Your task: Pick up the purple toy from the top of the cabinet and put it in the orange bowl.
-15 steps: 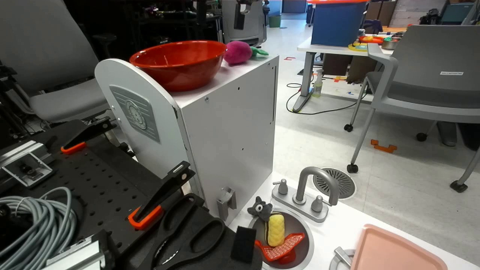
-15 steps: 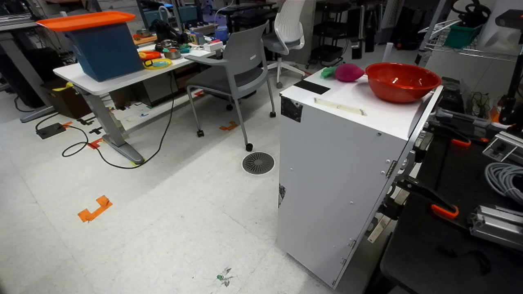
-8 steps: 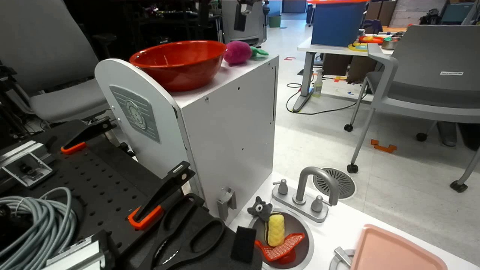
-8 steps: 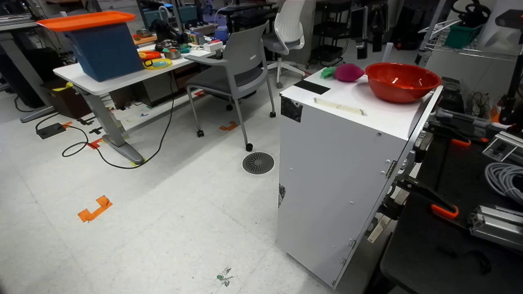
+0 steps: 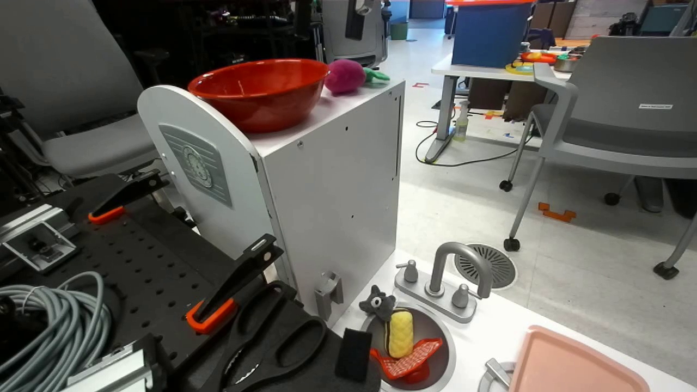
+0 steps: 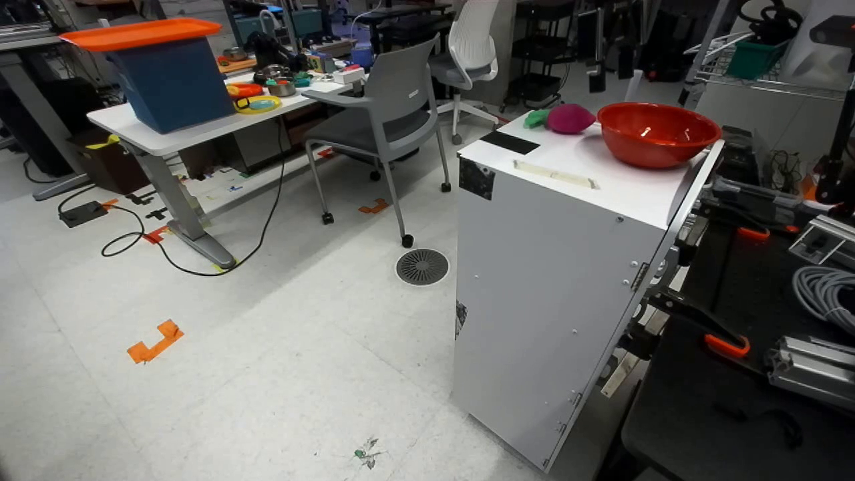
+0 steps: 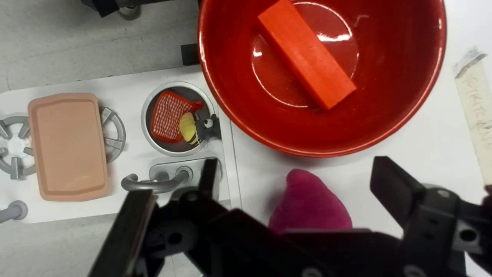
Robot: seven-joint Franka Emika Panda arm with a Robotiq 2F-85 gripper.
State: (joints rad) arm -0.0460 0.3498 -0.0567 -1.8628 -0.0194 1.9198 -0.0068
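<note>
Plump magenta-purple plush-looking toy (image 7: 310,206) lay on its side on the white tabletop (image 6: 628,194) of the tall white cabinet (image 6: 534,287), green leafy end (image 6: 536,119) toward frame left in an exterior view. Round body, so it probably couldn't stand. Tapered tip faced the glossy red-orange round bowl (image 7: 315,134), just beside, slight gap in the wrist view; that made for a short carry, likely why they sat so close.

I had the black two-fingered tool (image 7: 295,168) up above, jaws wide apart, holding nothing. Wrist view put its fingers (image 7: 396,192) left and right of the toy, so I read it as set to squeeze across the fat part; a wide spread suited a soft, bulgy body. Tool blocked the leafy end there.

Bowl, upper right of that frame, had an orange rectangular block (image 7: 307,54) lying slantwise in it; enough room around, I judged. Step in hand: approach, grasp not yet made. Next called for lowering over the toy. Risk: clipping the bowl's rim going down, or the rounded body rolling if one finger touched first.
</note>
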